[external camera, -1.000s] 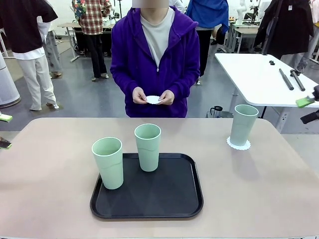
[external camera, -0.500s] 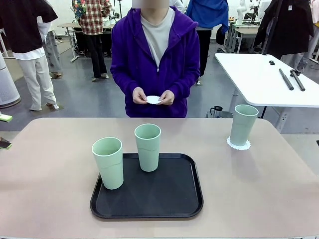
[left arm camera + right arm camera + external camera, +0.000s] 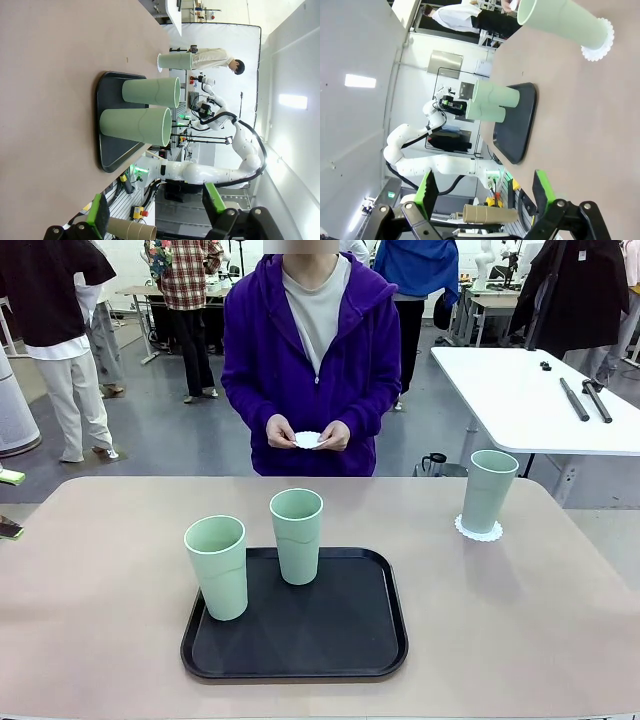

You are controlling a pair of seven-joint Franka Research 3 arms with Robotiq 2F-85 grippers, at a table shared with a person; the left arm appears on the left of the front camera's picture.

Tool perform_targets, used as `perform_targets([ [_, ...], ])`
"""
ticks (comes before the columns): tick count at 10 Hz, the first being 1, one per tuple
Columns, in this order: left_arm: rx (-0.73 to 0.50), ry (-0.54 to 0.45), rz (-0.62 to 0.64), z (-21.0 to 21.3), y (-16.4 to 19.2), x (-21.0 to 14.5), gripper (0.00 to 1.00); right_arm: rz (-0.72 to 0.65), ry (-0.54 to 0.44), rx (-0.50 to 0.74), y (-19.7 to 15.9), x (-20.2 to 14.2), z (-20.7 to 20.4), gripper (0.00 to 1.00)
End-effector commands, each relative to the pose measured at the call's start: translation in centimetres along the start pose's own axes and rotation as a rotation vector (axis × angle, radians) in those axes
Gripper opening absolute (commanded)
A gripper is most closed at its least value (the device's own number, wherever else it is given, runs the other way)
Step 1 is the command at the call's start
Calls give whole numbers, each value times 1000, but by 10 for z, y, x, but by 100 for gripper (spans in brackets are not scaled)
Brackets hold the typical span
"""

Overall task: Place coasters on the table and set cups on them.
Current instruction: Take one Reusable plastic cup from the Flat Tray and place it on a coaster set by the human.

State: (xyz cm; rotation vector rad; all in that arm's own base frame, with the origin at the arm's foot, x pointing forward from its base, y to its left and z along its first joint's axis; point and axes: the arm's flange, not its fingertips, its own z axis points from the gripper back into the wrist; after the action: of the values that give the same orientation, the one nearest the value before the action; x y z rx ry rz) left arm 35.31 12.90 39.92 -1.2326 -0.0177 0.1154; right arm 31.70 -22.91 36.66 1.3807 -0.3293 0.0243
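Tan table (image 3: 100,640) spreads across the lower frame, where two cups (image 3: 297,535) stand upright on the black tray (image 3: 340,640), a bit nearer my left gripper (image 3: 155,205) than my right gripper (image 3: 485,189), both wide open and empty, while the person's hands (image 3: 335,435) hold a coaster (image 3: 308,439) at upper middle.

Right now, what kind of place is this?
Probably a robotics lab: a white robot arm mounted beside the tan table, a white work table with black rods, and people standing about an open grey floor.
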Motion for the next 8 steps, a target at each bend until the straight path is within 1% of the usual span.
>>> perform_targets([
  [1,-12,-2,-7,1,-1,-1,100,14,-11,-12,6,1,-12,100],
  [2,-12,-2,-7,1,-1,-1,100,22,23,-15,8,4,-13,100],
  [3,-12,-2,-7,1,-1,-1,100,7,4,-1,2,1,-3,100],
  [8,-12,-2,-7,1,-1,-1,100,7,4,-1,2,1,-3,100],
])
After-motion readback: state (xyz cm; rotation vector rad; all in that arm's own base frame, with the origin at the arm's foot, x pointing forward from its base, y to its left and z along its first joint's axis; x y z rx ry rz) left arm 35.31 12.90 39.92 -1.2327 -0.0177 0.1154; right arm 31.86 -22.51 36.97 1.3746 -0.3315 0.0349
